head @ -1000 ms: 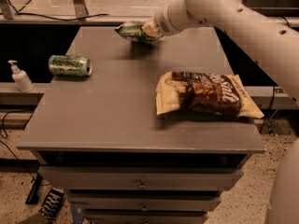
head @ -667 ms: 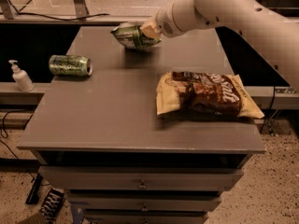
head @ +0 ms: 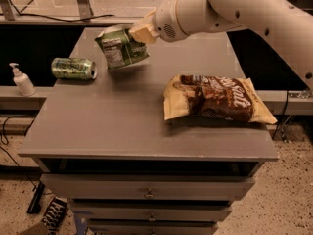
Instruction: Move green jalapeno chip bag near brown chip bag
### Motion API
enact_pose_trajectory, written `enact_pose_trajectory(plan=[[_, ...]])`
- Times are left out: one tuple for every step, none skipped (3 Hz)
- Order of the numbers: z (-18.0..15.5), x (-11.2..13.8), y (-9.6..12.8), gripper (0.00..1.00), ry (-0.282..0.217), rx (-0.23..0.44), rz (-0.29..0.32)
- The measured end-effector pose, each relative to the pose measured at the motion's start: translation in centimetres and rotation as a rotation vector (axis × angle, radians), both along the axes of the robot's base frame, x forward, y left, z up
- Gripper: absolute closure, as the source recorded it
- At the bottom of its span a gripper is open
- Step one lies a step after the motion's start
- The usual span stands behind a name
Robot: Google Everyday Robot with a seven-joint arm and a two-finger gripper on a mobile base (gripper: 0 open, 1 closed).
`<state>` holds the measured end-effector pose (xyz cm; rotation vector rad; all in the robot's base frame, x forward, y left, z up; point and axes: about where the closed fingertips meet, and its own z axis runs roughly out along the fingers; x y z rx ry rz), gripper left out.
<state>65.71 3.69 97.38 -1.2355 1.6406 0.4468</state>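
Seeing brown chip bag (head: 215, 99) lying flat on the desk (head: 122, 131), close to the near edge. Further back, well left of the brown chip bag: noting a green can (head: 73, 68) lying on its side. Farthest, up-left of the brown chip bag and well apart from it: seeing gripper (head: 142, 32) clamping the green jalapeno chip bag (head: 121, 48) by its top edge, dangling it clear of the desk. Risking slip out of that thin crinkly pinch, or shoving the brown chip bag if coming in low.

The arm (head: 254, 9) is thick, rounded and white, dotted with small dark holes; its blocky cream claw (head: 139, 33) hangs over the table's (head: 122, 131) far side.
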Motion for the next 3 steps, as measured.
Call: enact_pose_trajectory(plan=[[-0.2, -2.3, 0.1, 1.0, 0.027, -0.008, 0.021], [-1.2, -4.2, -1.3, 1.0, 0.062, -0.042, 0.008], [-2.2, -5.6, -3.1, 1.0, 0.088, -0.086, -0.023]])
